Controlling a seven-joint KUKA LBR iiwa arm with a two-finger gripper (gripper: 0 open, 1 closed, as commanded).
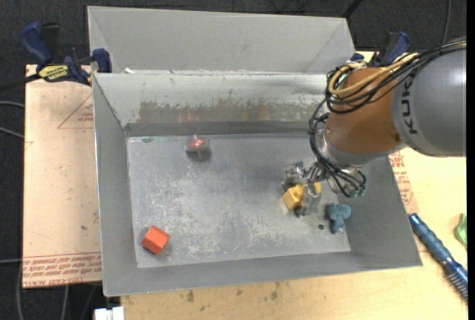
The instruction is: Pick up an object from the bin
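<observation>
One hand (303, 188) at chunky yellow block (292, 197) | grip: cannot tell | knobbly teal figure (338, 217) nearby

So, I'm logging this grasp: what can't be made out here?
Camera view:
- Whether the gripper holds the yellow piece: masked by the wrist and cables.
- Pink thing by the back wall: too small to name.
- Blue thing: too small, shape unclear.

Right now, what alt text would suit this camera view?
A robot arm's gripper sits low in a grey metal bin, at a small yellow block. A teal shape lies beside it, an orange cube lower-left, a pink-red lump near the back wall.
</observation>
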